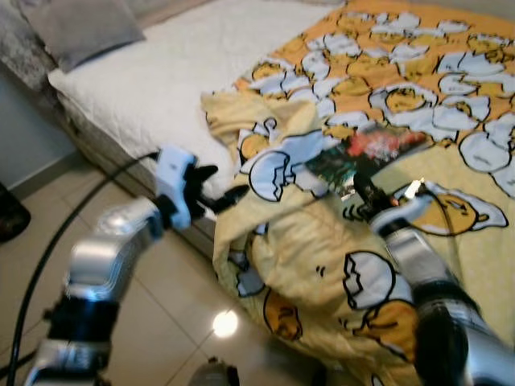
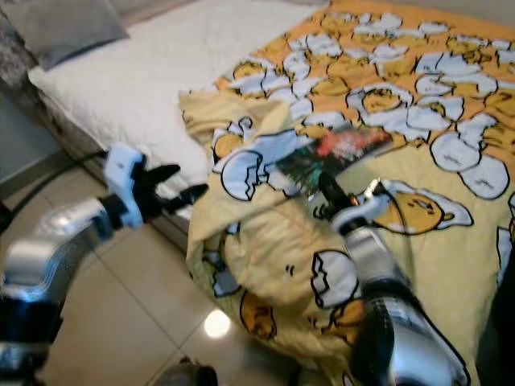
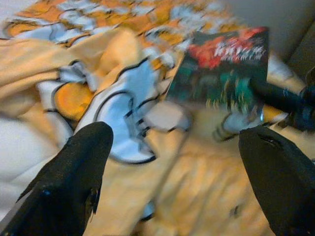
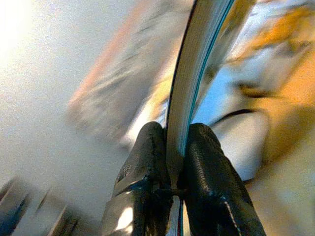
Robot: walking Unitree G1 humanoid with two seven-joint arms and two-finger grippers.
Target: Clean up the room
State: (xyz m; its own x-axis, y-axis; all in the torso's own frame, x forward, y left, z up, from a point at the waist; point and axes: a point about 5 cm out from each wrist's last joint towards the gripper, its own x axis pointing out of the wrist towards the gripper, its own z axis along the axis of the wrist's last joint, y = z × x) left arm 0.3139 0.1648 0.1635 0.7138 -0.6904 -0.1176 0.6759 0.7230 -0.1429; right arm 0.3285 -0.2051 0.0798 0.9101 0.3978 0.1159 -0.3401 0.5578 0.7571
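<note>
Yellow, egg-patterned blanket [image 1: 322, 265] lies rumpled over the bed [image 1: 161, 88], spilling toward the tiled floor [image 1: 161, 322]. The right gripper [image 4: 174, 147] pinches a thin book [image 1: 370, 149] by its edge, fingers pressed against both covers, just above the blanket. The left gripper [image 3: 172, 162] hovers beside the bed's edge, fingers spread wide.

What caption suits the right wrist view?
Right gripper fingers shut on a book above the yellow blanket.

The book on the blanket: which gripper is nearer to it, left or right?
Right. The right gripper is shut on the book's edge. The left gripper is open, off the bed's side, apart from the book.
</note>
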